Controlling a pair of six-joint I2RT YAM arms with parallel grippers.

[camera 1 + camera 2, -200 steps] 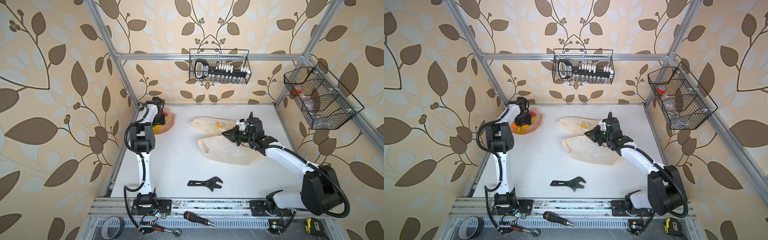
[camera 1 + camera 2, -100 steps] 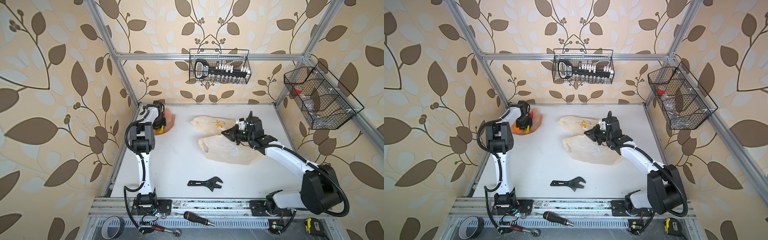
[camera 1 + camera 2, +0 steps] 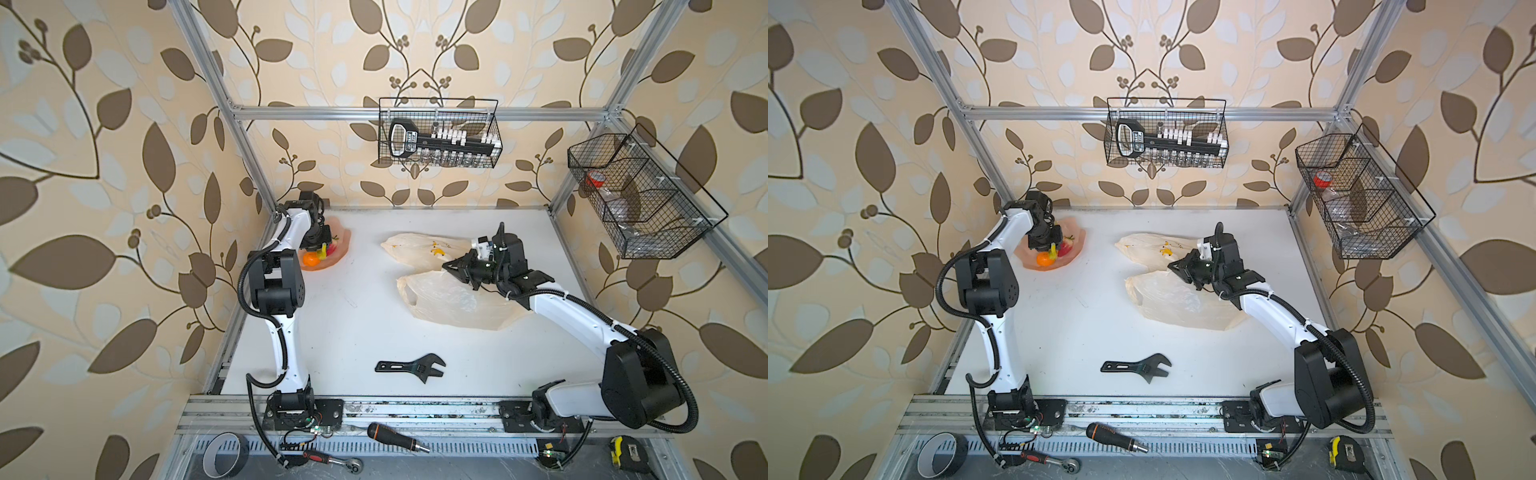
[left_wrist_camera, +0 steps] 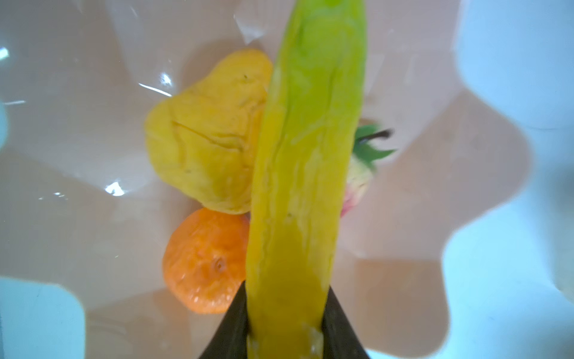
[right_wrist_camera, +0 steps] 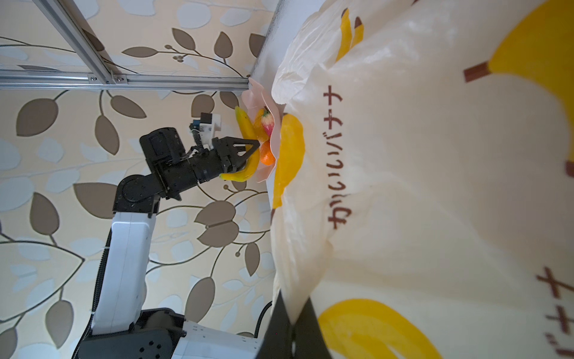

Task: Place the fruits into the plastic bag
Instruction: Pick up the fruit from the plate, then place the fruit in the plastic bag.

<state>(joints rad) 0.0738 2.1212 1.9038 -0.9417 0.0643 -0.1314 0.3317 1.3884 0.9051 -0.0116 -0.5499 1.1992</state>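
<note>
Fruits: a long yellow-green toy banana [image 4: 298, 186] is held over a pink petal-shaped dish [image 3: 341, 250]. In the dish lie a lumpy yellow fruit [image 4: 208, 140], an orange tangerine [image 4: 203, 264] and a red strawberry with green leaves [image 4: 362, 174].
Bag: a thin cream-white crinkly plastic bag [image 3: 449, 301], printed with yellow bananas and brown lettering, lies crumpled in two lobes on the right half of the desk, well apart from the dish.
Left end effector [image 4: 286, 295]: its fingers are closed on the banana's middle. Whether the far tip touches the dish cannot be told.
Right end effector [image 5: 293, 323]: fully closed – it pinches an edge of the plastic bag.
Desk [image 3: 332, 332]: a plain white surface. A black adjustable wrench [image 3: 411, 368] lies near its front edge.
Room: leaf-patterned beige wallpaper on three sides, framed by aluminium bars. A black wire basket [image 3: 438, 133] of tools hangs on the back wall, and a second wire basket [image 3: 640, 199] hangs on the right.
Edges: the dish sits in the far left corner, close to the wall. A front rail carries both arm bases, and a black-handled screwdriver [image 3: 397, 436] lies on it.
Open room: bare desk between the dish and the bag – and across the middle.
</note>
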